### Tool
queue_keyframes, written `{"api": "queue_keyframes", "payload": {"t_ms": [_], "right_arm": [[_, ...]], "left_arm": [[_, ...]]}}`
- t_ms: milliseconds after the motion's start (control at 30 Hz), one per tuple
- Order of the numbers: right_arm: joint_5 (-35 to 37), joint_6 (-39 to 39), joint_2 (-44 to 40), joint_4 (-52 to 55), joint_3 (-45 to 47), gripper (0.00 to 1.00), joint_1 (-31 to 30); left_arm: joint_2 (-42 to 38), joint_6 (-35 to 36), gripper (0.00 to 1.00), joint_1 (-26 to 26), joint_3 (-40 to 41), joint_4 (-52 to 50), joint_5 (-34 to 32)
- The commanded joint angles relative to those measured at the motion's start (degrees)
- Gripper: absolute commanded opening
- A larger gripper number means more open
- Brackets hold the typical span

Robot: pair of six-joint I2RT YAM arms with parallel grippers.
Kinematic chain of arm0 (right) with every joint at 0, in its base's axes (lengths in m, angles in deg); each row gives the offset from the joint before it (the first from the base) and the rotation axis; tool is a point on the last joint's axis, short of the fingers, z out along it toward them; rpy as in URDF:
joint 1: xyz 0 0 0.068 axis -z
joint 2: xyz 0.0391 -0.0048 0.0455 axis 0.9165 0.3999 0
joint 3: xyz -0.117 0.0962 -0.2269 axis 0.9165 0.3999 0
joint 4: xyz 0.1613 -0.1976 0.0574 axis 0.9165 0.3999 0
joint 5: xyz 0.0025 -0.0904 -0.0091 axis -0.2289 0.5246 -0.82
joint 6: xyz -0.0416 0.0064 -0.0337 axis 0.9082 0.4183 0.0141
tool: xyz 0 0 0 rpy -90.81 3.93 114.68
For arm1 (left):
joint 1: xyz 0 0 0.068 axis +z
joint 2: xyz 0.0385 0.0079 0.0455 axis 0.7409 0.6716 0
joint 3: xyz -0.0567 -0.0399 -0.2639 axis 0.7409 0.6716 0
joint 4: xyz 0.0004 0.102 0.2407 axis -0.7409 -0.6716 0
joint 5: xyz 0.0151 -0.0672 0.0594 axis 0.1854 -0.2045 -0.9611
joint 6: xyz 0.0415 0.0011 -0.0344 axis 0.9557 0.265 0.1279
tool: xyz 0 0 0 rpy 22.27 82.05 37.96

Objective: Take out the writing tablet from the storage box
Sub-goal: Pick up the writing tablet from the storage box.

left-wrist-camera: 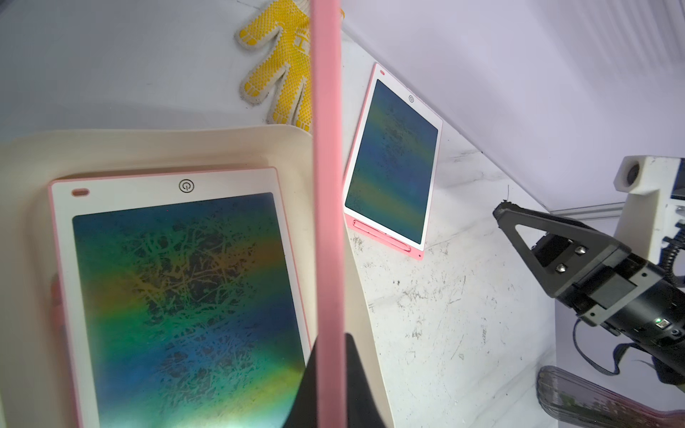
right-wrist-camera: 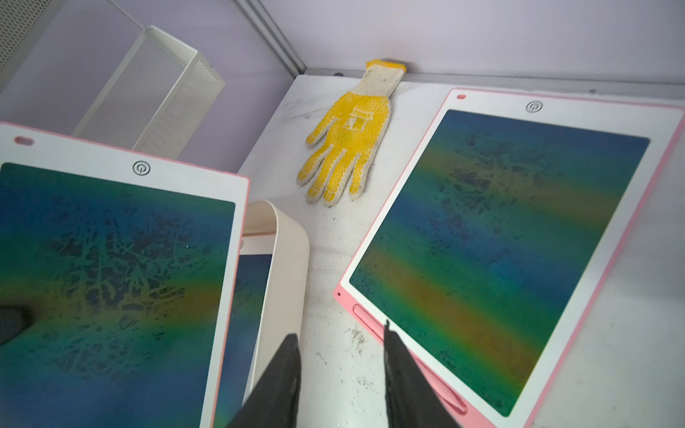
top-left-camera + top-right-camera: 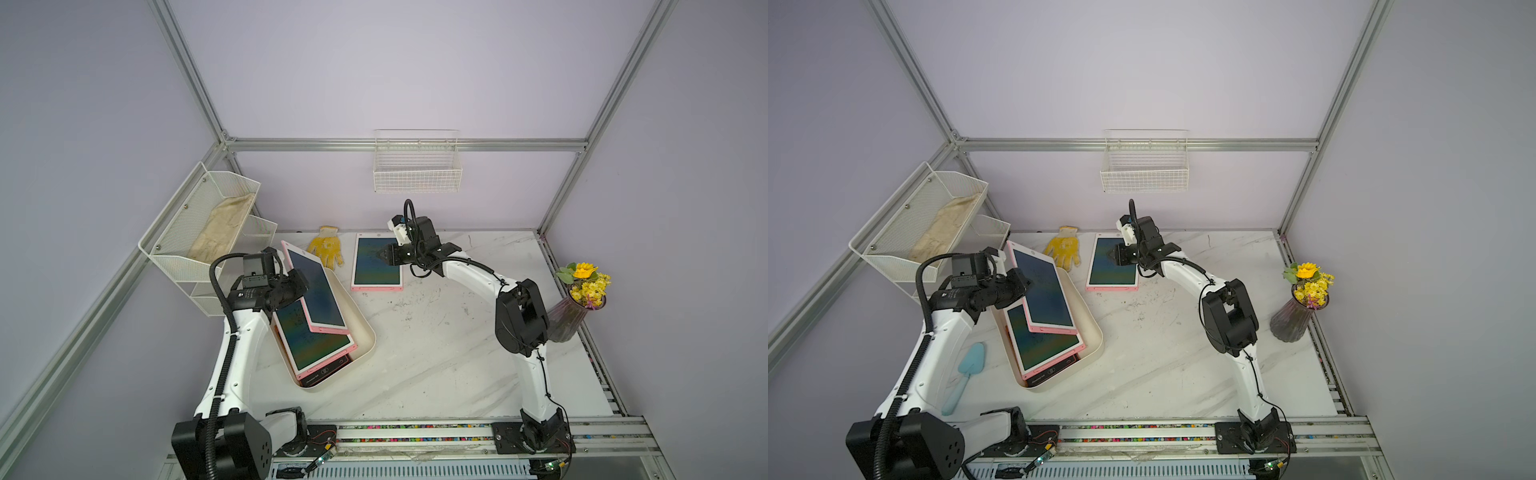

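Left wrist view: left gripper [image 1: 328,370] pinched tight on one long edge of a pink-framed, dark-screened writing tablet [image 3: 316,291]. It was held tilted over the cream-white shallow plastic storage box [image 3: 367,332], above more stacked tablets [image 3: 309,338] inside. Over the marble table [image 3: 436,353], the right gripper [image 2: 339,329] stood part-open and empty beside a flat pink tablet [image 3: 374,270].

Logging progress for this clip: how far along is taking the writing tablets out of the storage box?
Done: one pink writing tablet lies flat on the table by the yellow glove. In hand: the left gripper grips a second pink tablet by its edge, tilted over the storage box. Left: a third pink tablet and a dark tablet beneath it lie in the box. The right gripper hangs open, empty.
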Motion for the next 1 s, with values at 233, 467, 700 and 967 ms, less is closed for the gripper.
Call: {"api": "queue_keyframes", "payload": {"t_ms": [233, 467, 700, 967], "right_arm": [[-9.21, -0.95, -9.41, -5.27, 11.77, 0.43, 7.6], [-13.61, -3.46, -13.5, -9.48, 19.34, 0.44, 11.72], [-22.28, -7.07, -19.32, -17.83, 30.38, 0.46, 16.9], [-27.82, -8.08, -22.77, -23.65, 39.66, 0.46, 19.42]], "left_arm": [[1.76, -2.42, 0.0, -5.73, -15.98, 2.21, 7.46], [8.66, -2.78, 0.0, -12.72, -19.49, 3.82, 8.99], [18.42, -1.38, 0.0, -21.73, -21.65, 10.42, 16.41], [23.63, -2.48, 0.0, -23.76, -19.05, 21.96, 23.29]]}}
